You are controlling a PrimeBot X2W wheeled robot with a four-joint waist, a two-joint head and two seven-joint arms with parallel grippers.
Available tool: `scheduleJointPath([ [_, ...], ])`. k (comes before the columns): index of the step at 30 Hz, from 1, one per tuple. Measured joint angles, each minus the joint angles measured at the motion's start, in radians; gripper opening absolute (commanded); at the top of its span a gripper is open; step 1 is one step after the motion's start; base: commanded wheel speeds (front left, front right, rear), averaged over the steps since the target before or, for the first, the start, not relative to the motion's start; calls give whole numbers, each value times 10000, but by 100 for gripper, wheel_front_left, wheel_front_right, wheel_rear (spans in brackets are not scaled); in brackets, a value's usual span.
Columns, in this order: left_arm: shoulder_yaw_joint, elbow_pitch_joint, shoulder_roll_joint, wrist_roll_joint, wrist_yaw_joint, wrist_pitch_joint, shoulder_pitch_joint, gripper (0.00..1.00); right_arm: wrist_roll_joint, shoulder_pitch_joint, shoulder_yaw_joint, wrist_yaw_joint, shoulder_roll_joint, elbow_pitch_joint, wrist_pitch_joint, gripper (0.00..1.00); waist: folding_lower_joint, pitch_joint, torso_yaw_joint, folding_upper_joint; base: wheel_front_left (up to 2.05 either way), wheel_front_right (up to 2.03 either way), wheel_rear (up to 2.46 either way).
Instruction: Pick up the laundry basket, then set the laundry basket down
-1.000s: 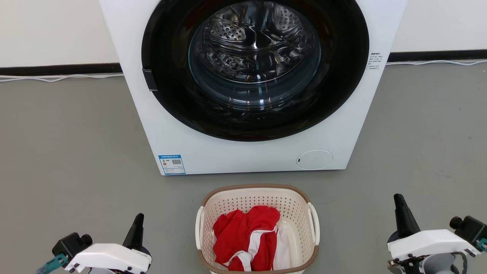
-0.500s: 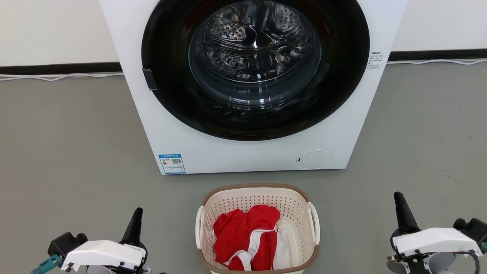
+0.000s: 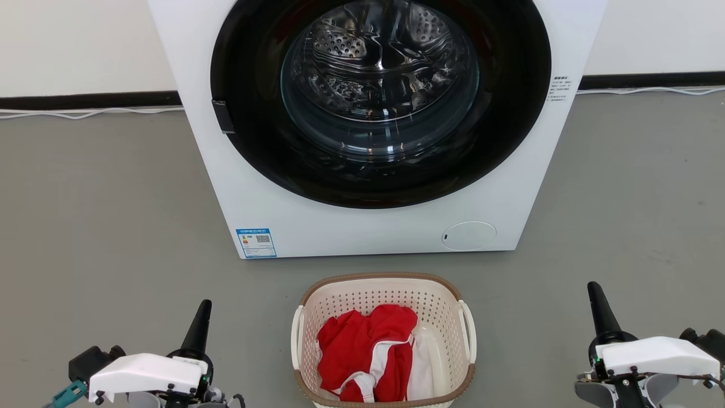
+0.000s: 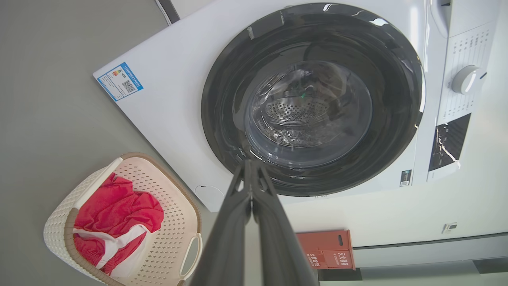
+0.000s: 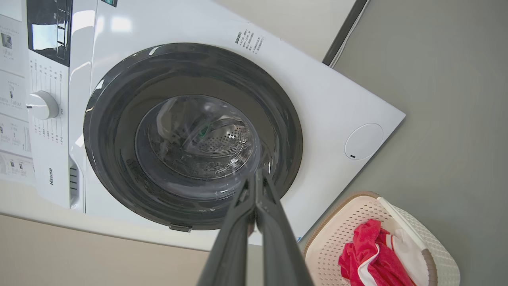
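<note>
Head view: left pincer [image 3: 202, 318], right pincer [image 3: 598, 305] flank laundry basket [image 3: 362, 299] across floor [image 3: 113, 226].

white washing machine [image 3: 374, 215] on grey floor [image 3: 102, 226] against pale wall [image 3: 73, 45].

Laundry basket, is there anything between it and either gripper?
Nothing visible does. Only grey floor separates the laundry basket from the left gripper and the right gripper, both shut, on either side.
</note>
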Motion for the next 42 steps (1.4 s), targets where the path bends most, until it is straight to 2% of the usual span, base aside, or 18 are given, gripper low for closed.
scheduleJointPath([
  [36,1007,-838,-545,-2809,-370,974,2,0,4485,34,-224,0,92,-746,1030,0,1,74,16,0,0,0,0],
  [42,1037,-865,-548,-2918,-439,974,2,0,4577,35,-224,0,102,-771,1035,0,0,74,16,0,0,0,0],
])
